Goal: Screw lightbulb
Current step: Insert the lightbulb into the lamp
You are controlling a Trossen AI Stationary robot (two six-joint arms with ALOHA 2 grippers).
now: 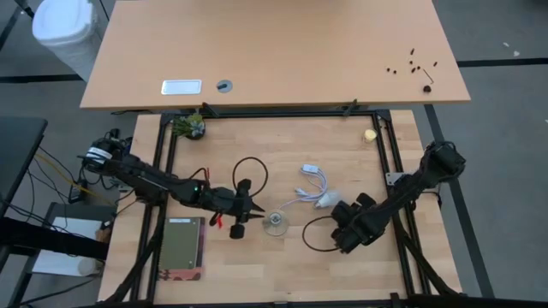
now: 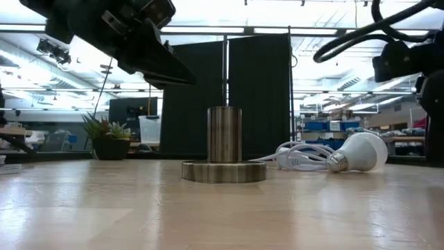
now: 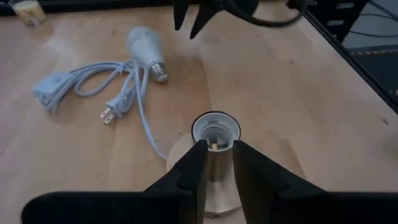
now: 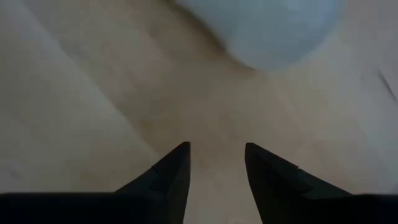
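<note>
The white frosted lightbulb [image 1: 330, 198] lies on its side on the wooden table, its screw base [image 3: 160, 72] pointing toward the socket; it also shows in the low view [image 2: 362, 153]. The metal socket [image 1: 275, 224] stands upright on its round base [image 2: 224, 171]. Its white cord [image 1: 312, 182] lies coiled by the bulb. My left gripper [image 3: 219, 149] is open, raised just left of the socket, touching nothing. My right gripper [image 4: 216, 149] is open, just short of the bulb's globe [image 4: 273, 28], pointing at it and touching nothing.
A small potted plant [image 1: 188, 127] stands at the far left and a tiny yellowish candle stands at the far right. A notebook [image 1: 183, 246] lies near the front left. A second tabletop [image 1: 274, 51] stands beyond the far edge.
</note>
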